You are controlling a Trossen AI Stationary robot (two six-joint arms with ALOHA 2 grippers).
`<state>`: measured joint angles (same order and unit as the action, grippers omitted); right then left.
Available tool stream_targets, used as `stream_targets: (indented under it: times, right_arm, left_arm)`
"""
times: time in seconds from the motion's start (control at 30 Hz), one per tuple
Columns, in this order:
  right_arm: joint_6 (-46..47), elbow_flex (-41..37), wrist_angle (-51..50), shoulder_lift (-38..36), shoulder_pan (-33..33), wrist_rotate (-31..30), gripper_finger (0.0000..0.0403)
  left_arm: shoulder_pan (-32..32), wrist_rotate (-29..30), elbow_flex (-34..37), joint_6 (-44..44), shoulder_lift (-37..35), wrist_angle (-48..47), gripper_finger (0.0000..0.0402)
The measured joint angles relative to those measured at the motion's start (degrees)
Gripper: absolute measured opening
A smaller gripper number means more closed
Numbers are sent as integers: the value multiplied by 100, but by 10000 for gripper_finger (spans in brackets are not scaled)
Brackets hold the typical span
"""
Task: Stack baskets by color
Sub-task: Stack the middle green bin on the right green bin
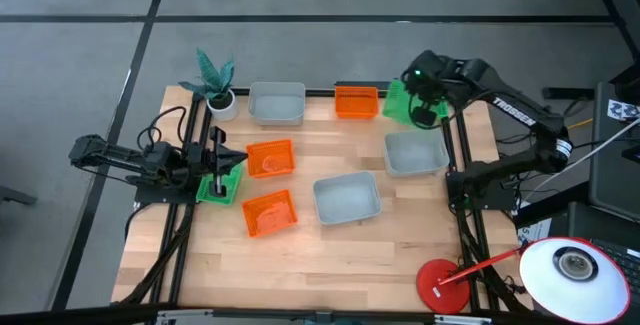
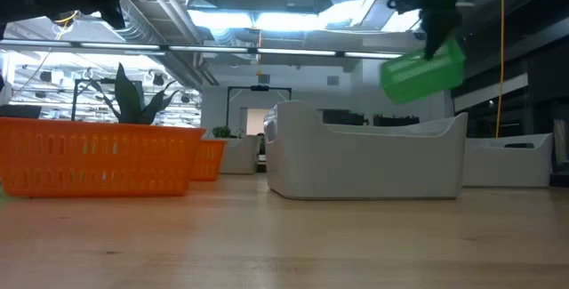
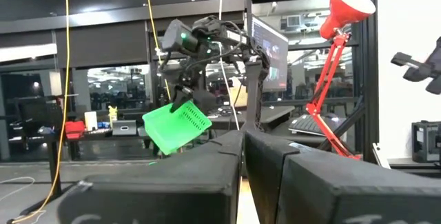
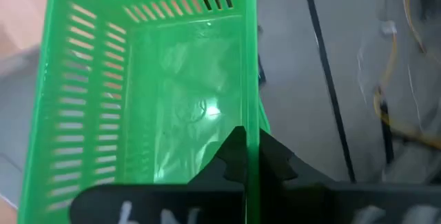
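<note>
My right gripper [image 1: 428,107] hangs above the table's far right corner, shut on a green basket [image 1: 400,103] that is lifted high [image 2: 425,71]. Another green basket [image 1: 218,189] sits on the table at the left, under my left gripper [image 1: 225,158], which is shut and raised clear of it. Three orange baskets [image 1: 270,158] [image 1: 270,213] [image 1: 356,101] and three pale grey baskets [image 1: 277,103] [image 1: 415,153] [image 1: 347,198] stand singly on the table on their bottoms. My right gripper pinches one long side wall [image 4: 251,93] of the green basket at its rim, one finger inside [image 4: 231,151] and one outside [image 4: 275,158]. The fingers come slanting down from above. The basket hangs below them, tilted and clear of the table.
A small white pot with a teal plant [image 1: 215,87] stands at the far left corner. A red desk lamp [image 1: 445,285] stands at the near right corner. Bare wood lies along the near edge [image 1: 330,275].
</note>
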<state>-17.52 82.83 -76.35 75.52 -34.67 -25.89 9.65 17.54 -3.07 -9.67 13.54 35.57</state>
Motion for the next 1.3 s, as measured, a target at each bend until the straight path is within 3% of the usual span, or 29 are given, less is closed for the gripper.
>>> stream_targets:
  times: [0.2,0.5,0.67,0.9,1.1,1.3]
  right_arm:
    - [533,-52,-580,9,-385,-778,0]
    - [81,-417,-508,586,-805,-865,0]
    - [-184,-417,-537,934,-912,-1350,0]
    - [-593,-386,-219,1289,-949,-1309,0]
    - [-691,303,-343,1938,-946,-1307,0]
    - [-594,1352,-1376,2690,-1138,-1309,0]
  left_arm:
    - [0,0,0,0,0,5,9]
    - [0,0,0,-2,0,9,9]
    - [1,0,0,-9,-1,12,9]
    - [0,0,0,-9,0,12,9]
    - [2,0,0,-492,0,12,9]
    - [1,0,0,-592,0,11,9]
